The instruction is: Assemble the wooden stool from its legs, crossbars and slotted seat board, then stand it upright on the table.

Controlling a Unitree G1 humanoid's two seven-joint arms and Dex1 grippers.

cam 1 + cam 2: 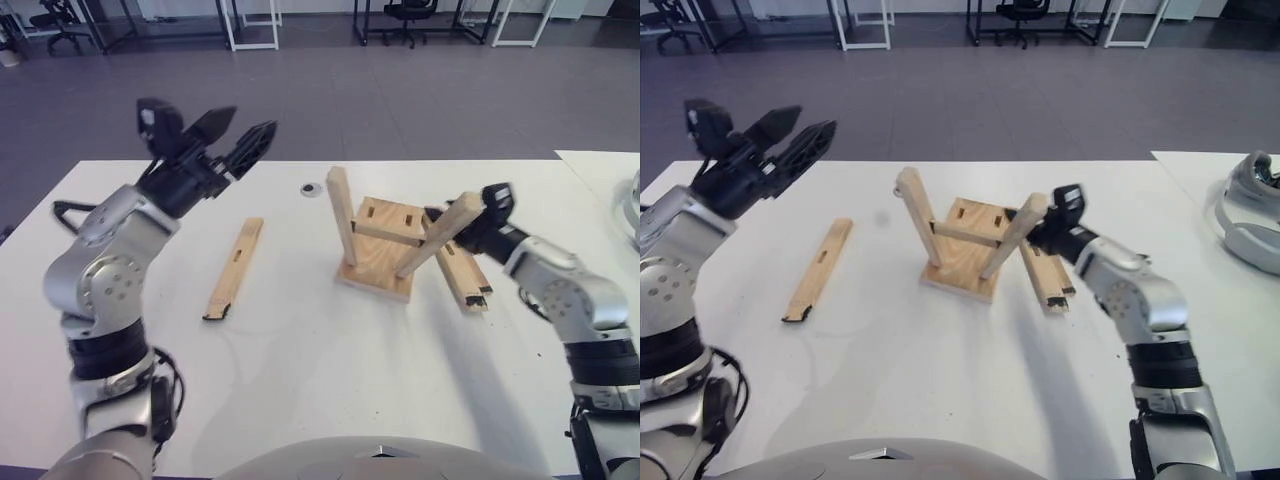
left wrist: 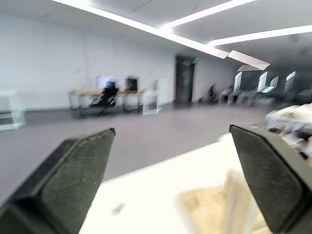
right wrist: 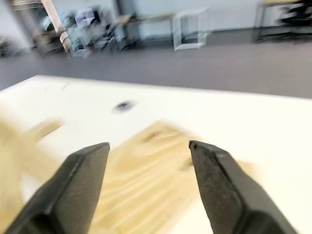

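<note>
Table (image 1: 300,380), left-centre: one loose leg (image 1: 236,267) lying flat.
Centre: slotted seat board (image 1: 372,268) lying flat. Two legs stand in its slots, the left leg (image 1: 342,215) near upright and the right leg (image 1: 440,235) tilted, with a crossbar (image 1: 385,236) joining them.
Loose wooden pieces (image 1: 465,278) lie just beside the board's right edge.
Right pincer (image 3: 148,148) spread at the tilted leg's top; contact not discernible.
Left pincer (image 1: 250,122) spread, raised over the far-left part.
Small round fitting (image 1: 311,188) near the far edge.

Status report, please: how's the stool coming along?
Left gripper open, raised; right gripper open at tilted leg. Seat board carries that, an upright leg, a crossbar. Loose leg lies aside.
</note>
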